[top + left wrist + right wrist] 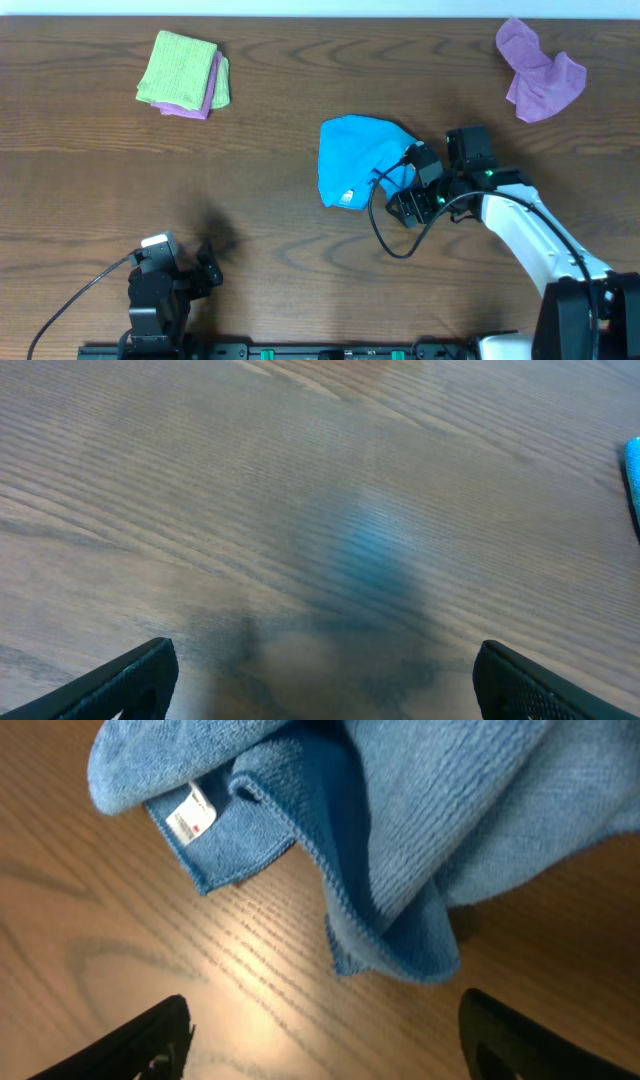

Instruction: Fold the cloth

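Two empty grippers spread wide: the right gripper [322, 1020] hovers beside the loose hem of the cloth [480, 820], likely lining up a grasp; the left gripper [325, 670] sits apart.

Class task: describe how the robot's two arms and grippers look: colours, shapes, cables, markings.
The left arm is black and boxy, with a silver-white block and thin black cable. The right arm has a white link, black wrist, green light and looping black cable. The left gripper and right gripper have black, tapered fingers.
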